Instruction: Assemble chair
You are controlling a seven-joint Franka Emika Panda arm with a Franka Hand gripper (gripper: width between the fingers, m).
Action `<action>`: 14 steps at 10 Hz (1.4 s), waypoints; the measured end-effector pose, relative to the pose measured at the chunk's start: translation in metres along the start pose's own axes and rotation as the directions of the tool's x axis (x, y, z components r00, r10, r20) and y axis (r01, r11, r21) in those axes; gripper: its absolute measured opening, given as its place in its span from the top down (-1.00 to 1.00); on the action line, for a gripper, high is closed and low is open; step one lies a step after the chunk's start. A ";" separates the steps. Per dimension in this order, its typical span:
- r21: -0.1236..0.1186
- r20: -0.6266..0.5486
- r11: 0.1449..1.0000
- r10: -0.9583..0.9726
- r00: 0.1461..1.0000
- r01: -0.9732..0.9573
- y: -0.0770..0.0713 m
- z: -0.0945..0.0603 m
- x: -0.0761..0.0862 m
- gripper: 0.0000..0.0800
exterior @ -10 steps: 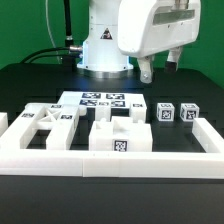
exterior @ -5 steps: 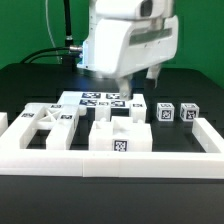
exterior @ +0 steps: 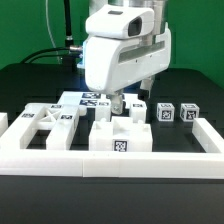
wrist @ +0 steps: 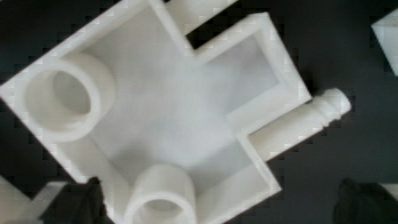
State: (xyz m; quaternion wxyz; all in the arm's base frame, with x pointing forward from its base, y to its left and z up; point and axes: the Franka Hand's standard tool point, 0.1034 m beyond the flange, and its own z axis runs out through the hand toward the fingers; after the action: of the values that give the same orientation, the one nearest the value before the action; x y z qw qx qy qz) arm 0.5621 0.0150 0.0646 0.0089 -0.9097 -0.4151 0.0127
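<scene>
The chair lies in loose white tagged parts inside the rail. Its blocky seat part [exterior: 118, 138] sits front centre and fills the wrist view [wrist: 169, 100], showing round sockets and a peg. An X-braced frame [exterior: 45, 120] lies at the exterior view's left. Two small cubes [exterior: 165, 112] [exterior: 187, 113] stand at the right. My gripper [exterior: 131, 96] hangs just above and behind the seat part, jaws open. In the wrist view the gripper [wrist: 199, 208] has its dark fingertips [wrist: 36, 205] wide apart on either side of the seat, touching nothing.
The marker board [exterior: 92, 100] lies flat behind the parts, partly hidden by the gripper. A long white border rail [exterior: 110, 162] runs along the front, with side rails at both ends. Black cables trail at the back left.
The arm has swung toward the exterior view's left and dropped lower, from above the small cubes to over the seat part. The jaws have stayed open.
</scene>
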 end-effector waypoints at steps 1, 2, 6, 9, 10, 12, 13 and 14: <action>0.000 0.000 0.999 0.053 0.999 -0.053 0.000 0.000 0.000 -0.62; 0.002 -0.001 0.988 0.152 0.988 -0.152 -0.001 0.000 0.001 -0.62; 0.013 -0.005 0.855 0.518 0.856 -0.518 -0.008 0.008 0.013 -0.62; 0.031 -0.003 0.748 0.663 0.749 -0.663 -0.010 0.009 0.016 -0.62; 0.039 -0.001 0.714 0.700 0.714 -0.699 -0.011 0.009 0.017 -0.62; 0.049 0.011 0.628 0.777 0.629 -0.777 -0.009 0.017 0.017 -0.62; 0.050 0.010 0.630 0.775 0.632 -0.775 0.000 0.023 0.017 -0.62; 0.050 0.012 0.636 0.770 0.638 -0.770 0.005 0.030 0.018 -0.62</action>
State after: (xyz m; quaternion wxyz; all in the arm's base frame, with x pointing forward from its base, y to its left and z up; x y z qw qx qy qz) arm 0.5768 0.0256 0.0344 0.0276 -0.9993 0.0122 0.0208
